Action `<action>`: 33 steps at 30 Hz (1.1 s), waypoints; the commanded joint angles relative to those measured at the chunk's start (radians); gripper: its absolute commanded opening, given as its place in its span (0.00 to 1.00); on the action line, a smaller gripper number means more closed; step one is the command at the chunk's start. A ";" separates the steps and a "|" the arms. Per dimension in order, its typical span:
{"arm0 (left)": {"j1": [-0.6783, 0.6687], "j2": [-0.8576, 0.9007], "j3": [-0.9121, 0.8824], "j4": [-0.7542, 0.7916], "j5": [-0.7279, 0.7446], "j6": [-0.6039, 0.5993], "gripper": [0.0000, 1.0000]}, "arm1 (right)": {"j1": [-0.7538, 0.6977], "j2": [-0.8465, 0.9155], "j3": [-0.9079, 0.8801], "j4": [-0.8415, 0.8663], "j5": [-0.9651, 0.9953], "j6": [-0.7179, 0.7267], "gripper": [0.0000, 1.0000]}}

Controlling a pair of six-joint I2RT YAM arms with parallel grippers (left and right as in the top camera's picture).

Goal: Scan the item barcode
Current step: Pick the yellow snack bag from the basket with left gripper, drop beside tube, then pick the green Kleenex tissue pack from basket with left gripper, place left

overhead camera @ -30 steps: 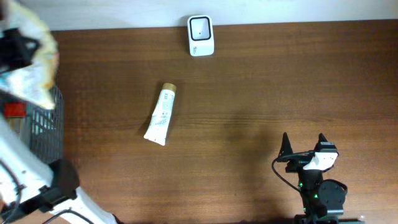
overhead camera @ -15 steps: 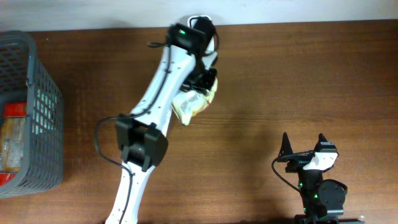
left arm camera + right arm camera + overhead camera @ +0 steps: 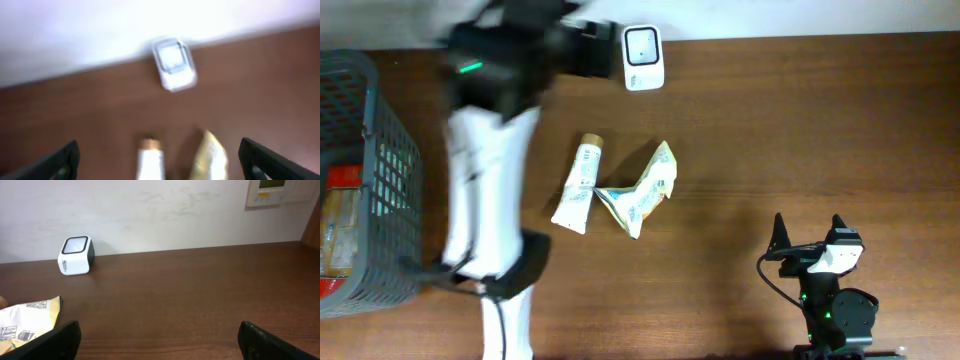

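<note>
L tool [image 3: 161,159] wide; crinkly pouch [image 3: 642,195] (foil?)

The white left arm [image 3: 485,150] is smeared in the overhead view, the left gripper [image 3: 590,50] a dark blur beside the white boxy scanner [image 3: 643,57]. The left wrist view is soft throughout; the white tan-capped tube [image 3: 150,162] and yellow crinkled pouch [image 3: 210,157] run off its lower edge. The grey mesh basket [image 3: 390,190] is cut by the left edge, its contents unclear

Overhead view: straight down on the desk [image 3: 770,130]. Left wrist view: raised and blurred, angled down toward the scanner [image 3: 173,63]. Right wrist view: low, level, well away from the scanner. All views share the scanner.
</note>
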 commanded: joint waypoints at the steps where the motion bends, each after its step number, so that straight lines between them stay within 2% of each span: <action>1: 0.257 -0.082 0.028 -0.070 -0.169 -0.063 0.99 | -0.001 -0.006 -0.007 -0.004 0.002 0.003 0.99; 2: 0.372 -0.094 0.029 -0.067 -0.175 -0.064 0.99 | -0.001 -0.006 -0.007 -0.004 0.002 0.003 0.99; 5: 0.723 -0.093 0.018 -0.070 -0.198 -0.188 0.99 | -0.001 -0.006 -0.007 -0.004 0.002 0.003 0.99; 7: 0.877 -0.092 -0.021 -0.066 -0.190 -0.238 0.99 | -0.001 -0.006 -0.007 -0.004 0.002 0.003 0.99; 9: 0.953 -0.081 -0.120 -0.069 -0.159 -0.221 0.99 | -0.001 -0.006 -0.007 -0.004 0.002 0.003 0.99; 10: 0.983 -0.071 -0.240 -0.049 -0.121 -0.186 0.99 | -0.001 -0.006 -0.007 -0.004 0.002 0.003 0.99; 13: 1.004 -0.065 -0.546 0.103 0.021 -0.022 0.99 | -0.001 -0.006 -0.007 -0.004 0.002 0.003 0.99; 15: 1.004 -0.065 -0.839 0.266 0.052 0.063 0.99 | -0.001 -0.006 -0.007 -0.004 0.002 0.003 0.99; 17: 1.006 -0.065 -1.006 0.396 0.103 0.157 0.98 | -0.001 -0.006 -0.007 -0.004 0.001 0.003 0.99; 18: 1.006 -0.065 -1.104 0.481 0.132 0.194 0.94 | -0.001 -0.006 -0.007 -0.004 0.002 0.003 0.99; 20: 1.006 -0.065 -1.201 0.587 0.150 0.220 0.91 | -0.001 -0.006 -0.007 -0.004 0.002 0.003 0.99; 22: 1.004 -0.063 -1.256 0.652 0.247 0.352 0.88 | -0.001 -0.006 -0.007 -0.004 0.002 0.003 0.99; 27: 1.003 -0.063 -1.419 0.803 0.255 0.373 0.84 | -0.001 -0.006 -0.007 -0.004 0.002 0.003 0.99; 30: 1.004 -0.064 -1.476 0.851 0.251 0.373 0.59 | -0.001 -0.006 -0.007 -0.004 0.002 0.003 0.99; 32: 1.004 -0.070 -1.434 0.835 0.251 0.354 0.26 | -0.001 -0.006 -0.007 -0.004 0.002 0.003 0.99; 33: 1.004 -0.081 -1.395 0.819 0.251 0.315 0.24 | -0.001 -0.006 -0.007 -0.004 0.002 0.003 0.98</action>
